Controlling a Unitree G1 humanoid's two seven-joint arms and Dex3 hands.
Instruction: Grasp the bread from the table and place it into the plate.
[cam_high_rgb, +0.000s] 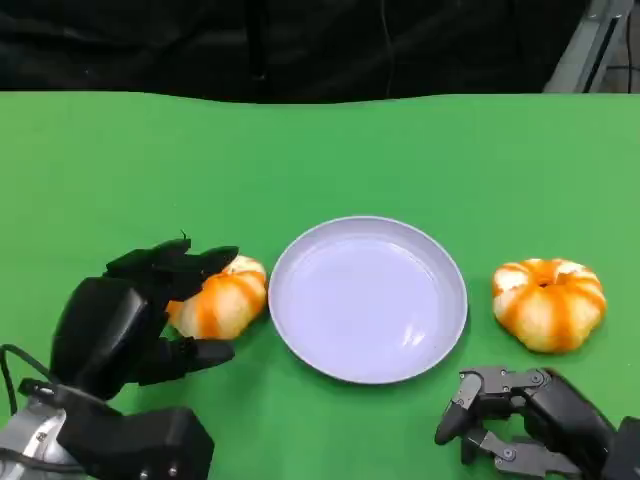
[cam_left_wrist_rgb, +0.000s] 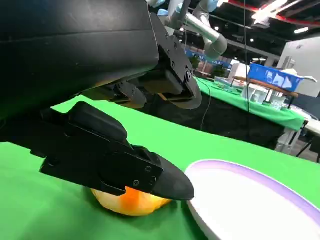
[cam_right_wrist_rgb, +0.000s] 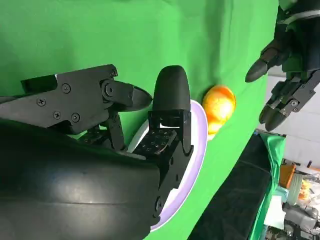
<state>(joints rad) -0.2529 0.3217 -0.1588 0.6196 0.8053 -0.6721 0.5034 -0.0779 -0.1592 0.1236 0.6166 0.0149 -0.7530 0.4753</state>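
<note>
Your left hand (cam_high_rgb: 140, 325) cups the bread (cam_high_rgb: 222, 298) at the plate's (cam_high_rgb: 300, 350) 9 o'clock on the counter (cam_high_rgb: 100, 170) without clearly clamping it, so lifting now may roll it free, while your right hand (cam_high_rgb: 520, 420) hangs empty, fingers nearly closed.

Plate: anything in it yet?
Empty. The plate shows bare lavender surface in the head view; one bread sits left of its rim, another bread lies apart on the right.
</note>
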